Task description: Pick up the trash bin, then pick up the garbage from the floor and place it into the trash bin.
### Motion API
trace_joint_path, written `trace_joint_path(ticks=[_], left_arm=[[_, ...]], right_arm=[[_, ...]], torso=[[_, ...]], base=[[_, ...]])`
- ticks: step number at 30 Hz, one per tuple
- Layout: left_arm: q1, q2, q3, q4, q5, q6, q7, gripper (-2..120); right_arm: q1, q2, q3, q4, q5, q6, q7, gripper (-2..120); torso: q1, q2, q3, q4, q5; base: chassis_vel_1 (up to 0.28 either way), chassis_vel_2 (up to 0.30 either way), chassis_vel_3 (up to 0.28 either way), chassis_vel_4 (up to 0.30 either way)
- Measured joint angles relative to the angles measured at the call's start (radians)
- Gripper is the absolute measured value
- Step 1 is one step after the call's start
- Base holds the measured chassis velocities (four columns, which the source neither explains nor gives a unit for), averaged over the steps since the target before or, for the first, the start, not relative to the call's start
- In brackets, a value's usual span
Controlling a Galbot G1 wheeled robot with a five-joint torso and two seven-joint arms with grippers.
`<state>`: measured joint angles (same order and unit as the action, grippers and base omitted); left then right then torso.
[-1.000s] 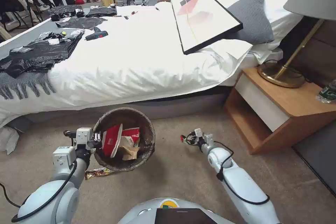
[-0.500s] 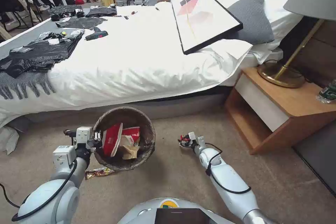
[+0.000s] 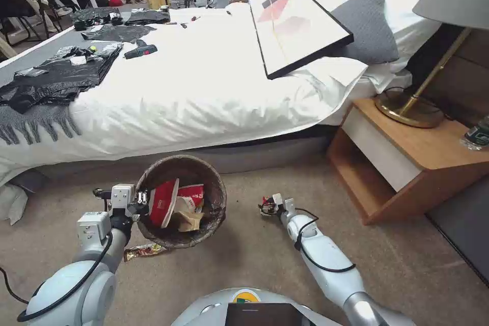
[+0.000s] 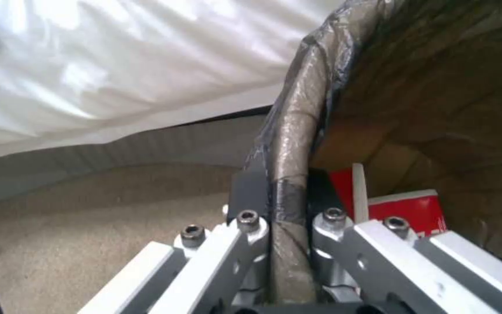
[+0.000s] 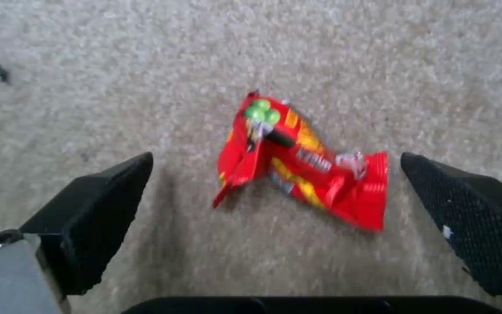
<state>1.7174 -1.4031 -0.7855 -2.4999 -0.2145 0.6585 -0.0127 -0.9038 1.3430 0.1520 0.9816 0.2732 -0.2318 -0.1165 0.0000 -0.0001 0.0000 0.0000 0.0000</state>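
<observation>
The trash bin, lined with a dark bag, is held at its rim by my left gripper, low over the carpet. Inside lie red-and-white packets and a brown paper bag. In the left wrist view my left gripper is shut on the bag-covered rim. My right gripper is low over the carpet to the bin's right. Seen from the right wrist, it stands open around a red snack wrapper, a piece of garbage lying flat. A foil snack wrapper lies on the floor beside my left arm.
A bed with white bedding runs across the back, carrying black plastic sheets and a framed picture. A wooden nightstand with a lamp stands to the right. Open carpet lies around my right arm.
My right arm has dropped and shifted left, bringing its gripper down over the red wrapper. The left arm and the bin have stayed put.
</observation>
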Motion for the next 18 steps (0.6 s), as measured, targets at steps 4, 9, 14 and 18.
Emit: trace_joint_path(ticks=[4,9,14,18], left_arm=[[0.001,0.0,-0.001,0.0,0.0,0.0,0.0,3],[-0.001,0.0,0.0,0.0,0.001,-0.001,0.001,3],[-0.004,0.002,0.0,0.0,0.001,-0.001,0.001,3],[-0.004,0.002,0.002,0.0,0.001,-0.002,0.001,3]], right_arm=[[0.03,0.011,-0.001,-0.044,-0.012,0.008,-0.003,100],[0.044,0.018,-0.003,-0.071,-0.019,0.013,-0.004,100],[0.036,0.018,-0.001,-0.068,-0.02,0.015,-0.002,100],[0.029,0.017,0.001,-0.065,-0.022,0.016,0.0,100]], torso=[[0.0,0.0,0.0,0.0001,0.0],[0.0,0.0,0.0,0.0,0.0],[0.0,0.0,0.0,0.0,-0.0001],[0.0,0.0,0.0,0.0,0.0]], base=[[0.0,0.0,0.0,0.0],[0.0,0.0,0.0,0.0],[0.0,0.0,0.0,0.0],[0.0,0.0,0.0,0.0]])
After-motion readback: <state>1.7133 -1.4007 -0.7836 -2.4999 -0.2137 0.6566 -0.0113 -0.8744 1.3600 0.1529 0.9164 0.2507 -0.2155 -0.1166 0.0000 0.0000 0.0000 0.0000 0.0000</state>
